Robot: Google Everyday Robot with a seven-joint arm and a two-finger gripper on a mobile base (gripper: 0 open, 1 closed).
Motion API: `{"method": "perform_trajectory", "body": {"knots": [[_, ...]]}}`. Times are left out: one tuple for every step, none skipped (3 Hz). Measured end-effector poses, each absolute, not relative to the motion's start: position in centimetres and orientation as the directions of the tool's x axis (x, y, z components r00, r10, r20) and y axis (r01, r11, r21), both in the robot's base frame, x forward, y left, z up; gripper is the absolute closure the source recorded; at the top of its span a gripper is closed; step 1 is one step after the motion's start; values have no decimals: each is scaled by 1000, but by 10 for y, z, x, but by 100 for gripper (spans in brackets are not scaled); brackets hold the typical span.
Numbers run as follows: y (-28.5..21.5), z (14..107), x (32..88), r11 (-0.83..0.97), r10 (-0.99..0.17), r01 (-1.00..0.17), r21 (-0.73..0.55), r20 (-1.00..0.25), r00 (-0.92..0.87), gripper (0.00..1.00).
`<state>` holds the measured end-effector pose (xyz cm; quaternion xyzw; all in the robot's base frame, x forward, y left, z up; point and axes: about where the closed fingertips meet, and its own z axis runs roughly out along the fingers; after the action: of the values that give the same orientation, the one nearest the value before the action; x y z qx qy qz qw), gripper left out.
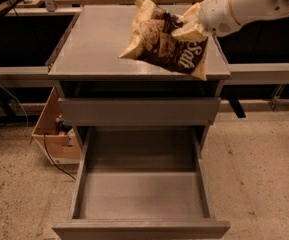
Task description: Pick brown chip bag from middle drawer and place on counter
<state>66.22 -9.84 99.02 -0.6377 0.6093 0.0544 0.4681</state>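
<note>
Nearest the camera, the middle drawer stands open and bare. Above it, the brown chip bag hangs tilted over the counter, toward its right edge, because the end effector is clamped on its upper tan end, apparently for set-down.

Crinkled glossy chip bag; smooth glossy counter; matt metal drawer; end effector above counter.
</note>
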Motion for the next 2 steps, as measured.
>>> {"method": "perform_trajectory", "body": {"knots": [[-78, 1012, 698, 160, -691, -798, -582, -643, 330, 100], [-55, 1007, 738, 154, -661, -771, -618, -644, 385, 100]]}}
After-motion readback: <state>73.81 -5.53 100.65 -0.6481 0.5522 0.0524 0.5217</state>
